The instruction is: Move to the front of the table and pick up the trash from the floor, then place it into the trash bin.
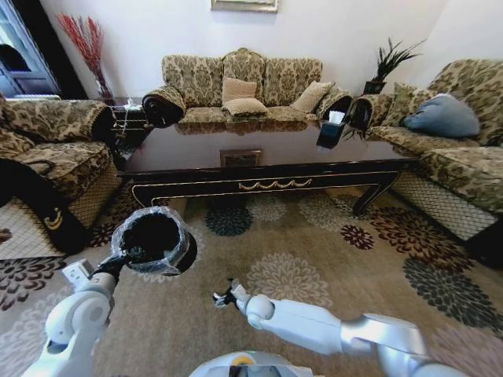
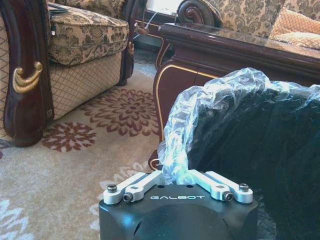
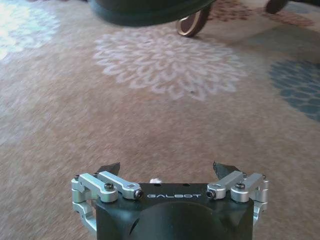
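Floral carpet (image 1: 314,259) spreads across a sitting room, sofas on three sides, and the long dark table (image 1: 267,161) stands straight ahead with its gold scroll on the front apron. On its top sits a small black tissue box (image 1: 331,130) with a white tissue poking out.

Left side first: the left gripper (image 2: 176,170) has its fingers pinched together on the rim of the trash bin (image 1: 153,239), clamping the crinkly clear liner (image 2: 200,107) where it folds over the edge. In the head view the black bin is up off the carpet, mouth tipped toward the camera, dark inside (what lies in it cannot be made out). From the left wrist camera the bin's black wall fills the near side, with the table's corner and curved leg just behind it and an armchair (image 2: 85,40) off beyond.

Now the right: the right gripper (image 3: 167,170) hangs low over bare carpet, in front of the robot and near the bin's lower side. Its fingers (image 3: 109,168) stand wide apart, dark tips spread to either side of the wrist camera's frame, nothing between them. A tiny pale speck shows at the gripper body's edge; too small to say what it is. Ahead of it lies a pale flower in the carpet pattern, and the underside of the bin looms at the far edge.
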{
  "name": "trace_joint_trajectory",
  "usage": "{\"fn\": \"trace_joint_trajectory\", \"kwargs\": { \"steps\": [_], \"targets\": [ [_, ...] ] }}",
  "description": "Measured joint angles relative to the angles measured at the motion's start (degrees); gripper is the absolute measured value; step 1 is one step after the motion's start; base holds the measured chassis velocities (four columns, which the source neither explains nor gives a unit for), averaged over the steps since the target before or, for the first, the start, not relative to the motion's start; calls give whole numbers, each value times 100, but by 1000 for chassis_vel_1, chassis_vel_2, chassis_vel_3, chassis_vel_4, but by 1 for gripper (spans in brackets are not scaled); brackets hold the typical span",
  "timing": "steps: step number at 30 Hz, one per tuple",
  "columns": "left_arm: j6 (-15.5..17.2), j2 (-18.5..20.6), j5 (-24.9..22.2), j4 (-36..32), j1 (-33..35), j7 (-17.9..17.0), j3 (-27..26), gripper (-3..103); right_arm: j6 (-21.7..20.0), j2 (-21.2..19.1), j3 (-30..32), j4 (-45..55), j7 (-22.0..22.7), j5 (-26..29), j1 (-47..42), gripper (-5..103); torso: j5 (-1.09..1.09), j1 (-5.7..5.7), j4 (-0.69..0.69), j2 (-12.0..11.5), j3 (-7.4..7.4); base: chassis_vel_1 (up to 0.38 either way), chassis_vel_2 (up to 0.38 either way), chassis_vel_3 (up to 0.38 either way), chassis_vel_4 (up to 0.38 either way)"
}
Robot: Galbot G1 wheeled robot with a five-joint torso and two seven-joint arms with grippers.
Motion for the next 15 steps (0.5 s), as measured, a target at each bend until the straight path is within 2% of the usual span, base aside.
{"fn": "trace_joint_trajectory", "kwargs": {
  "steps": [6,13,15],
  "targets": [
    [-7,0,-1,0,-11,2,-7,2,-102,47,-259,-63,-32,17,57,100,0,0,-1,0,0,0,0,0,0],
    [-30,-14,1,-29,17,2,-19,2,-97,233,-279,-319,12,14,18,100,1,0,0,0,0,0,0,0,0],
    [-30,-22,2,-44,16,2,-18,2,-97,263,-280,-398,79,29,-12,103,1,0,-1,0,0,0,0,0,0]
  ]
}}
